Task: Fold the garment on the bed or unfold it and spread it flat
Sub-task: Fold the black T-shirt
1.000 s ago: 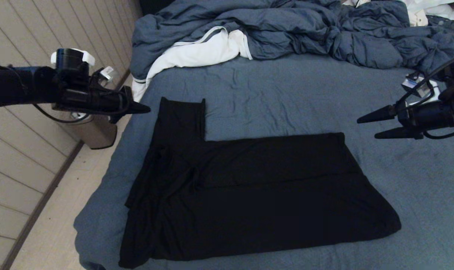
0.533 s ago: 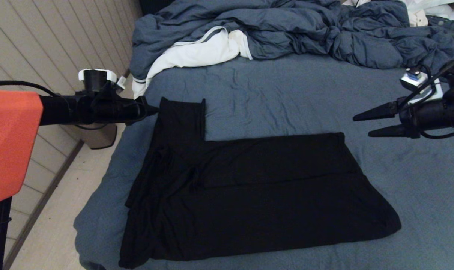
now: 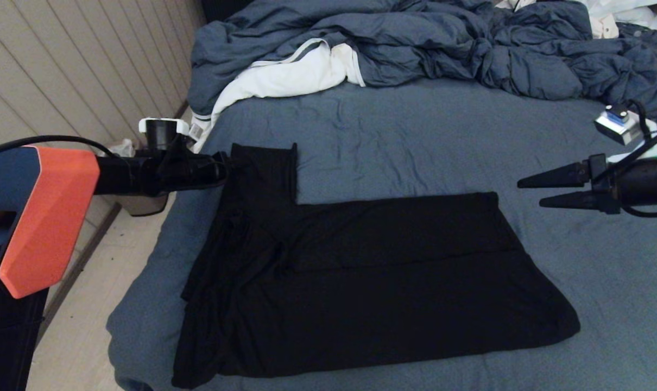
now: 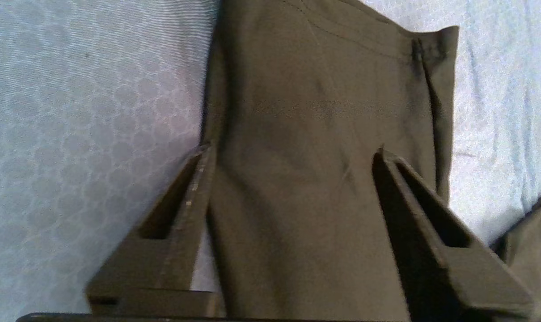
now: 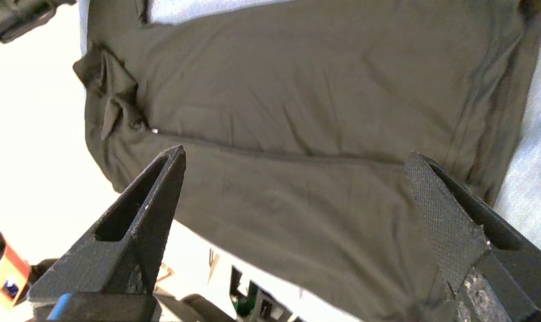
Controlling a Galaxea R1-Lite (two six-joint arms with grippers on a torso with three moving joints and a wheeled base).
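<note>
Left pincer (image 4: 293,152) now reached over garment (image 3: 361,271) sleeve – fingers spread, right pincer (image 3: 529,193) spread, well apart

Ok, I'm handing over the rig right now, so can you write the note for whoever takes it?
Left gripper: open, straddling the sleeve on the garment's left side, nothing gripped.
Right gripper: open, hanging over the bed to the garment's right, apart from it.
Garment: black, lying flat and partly folded, one sleeve sticking out toward the duvet.
Left: fold that sleeve in, then finish folding.
</note>
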